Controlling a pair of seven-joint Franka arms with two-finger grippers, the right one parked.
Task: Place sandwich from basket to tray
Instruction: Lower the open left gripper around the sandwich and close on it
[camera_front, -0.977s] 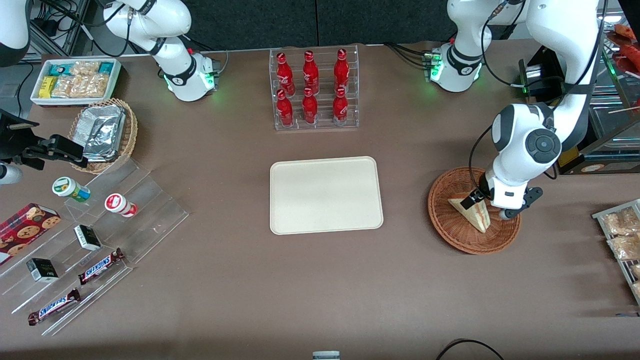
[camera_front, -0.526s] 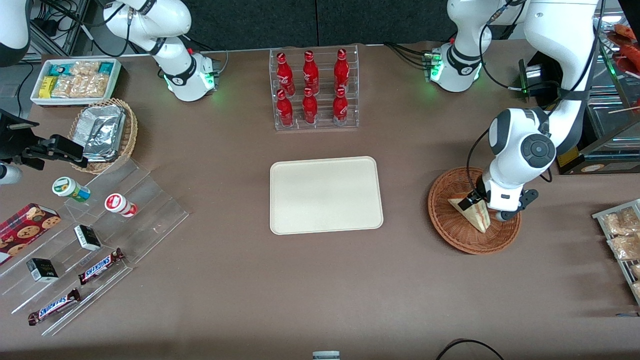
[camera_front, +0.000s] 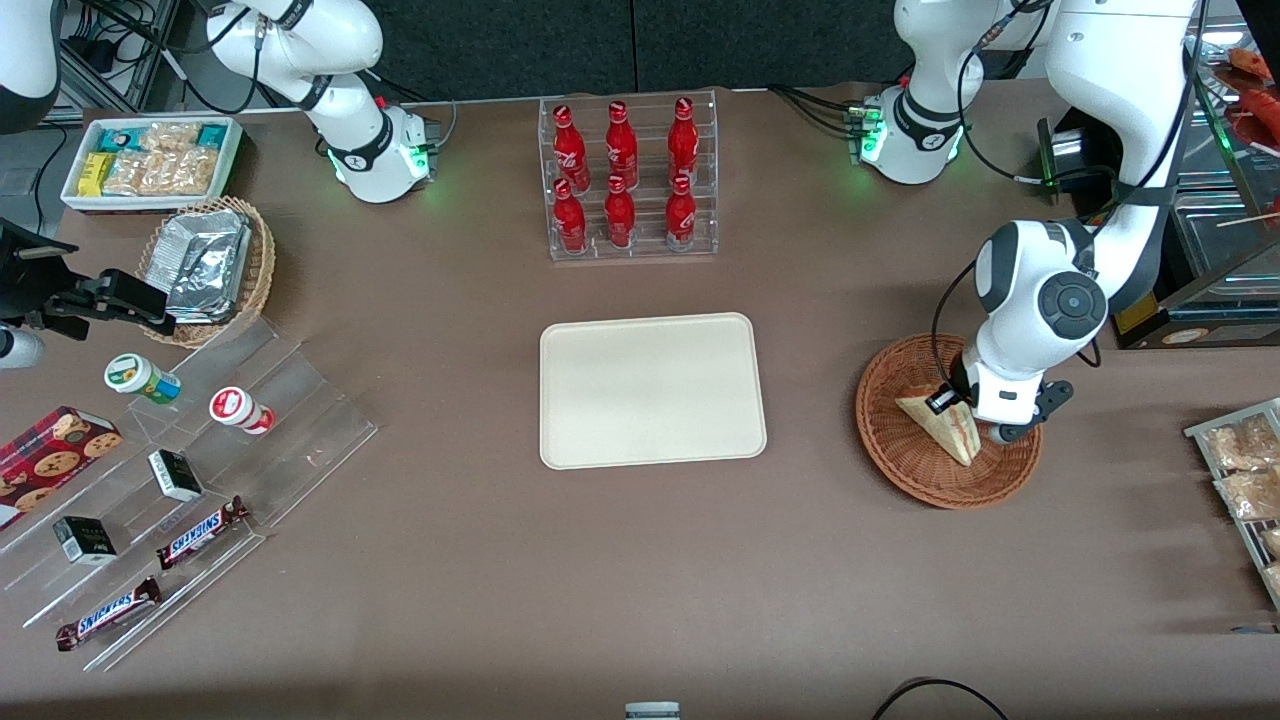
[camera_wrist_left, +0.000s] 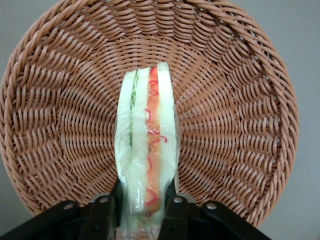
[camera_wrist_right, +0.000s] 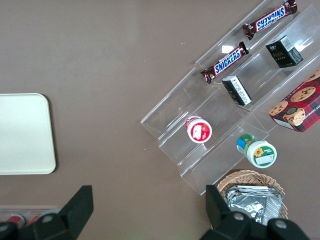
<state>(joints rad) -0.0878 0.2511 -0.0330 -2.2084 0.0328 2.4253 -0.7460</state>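
Grasp step: the left gripper (camera_wrist_left: 145, 205) clamps the wrapped triangular white-bread sandwich (camera_wrist_left: 146, 150) inside the round reddish-brown wicker basket (camera_wrist_left: 240, 100) — next comes lifting it clear and carrying it to the flat cream rectangular tray (camera_front: 650, 390).

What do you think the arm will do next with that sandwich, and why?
Probably lift straight up. The gripper looks shut on the sandwich, a finger on each side of the wedge, which sits in the wicker basket. The tray lies bare toward the parked arm.

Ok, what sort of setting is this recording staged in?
Probably a mock snack counter set up in a lab: red drink bottles in a clear rack, Snickers bars on acrylic steps, a serving tray. The gripper is down in the basket, fingers either side of the sandwich.
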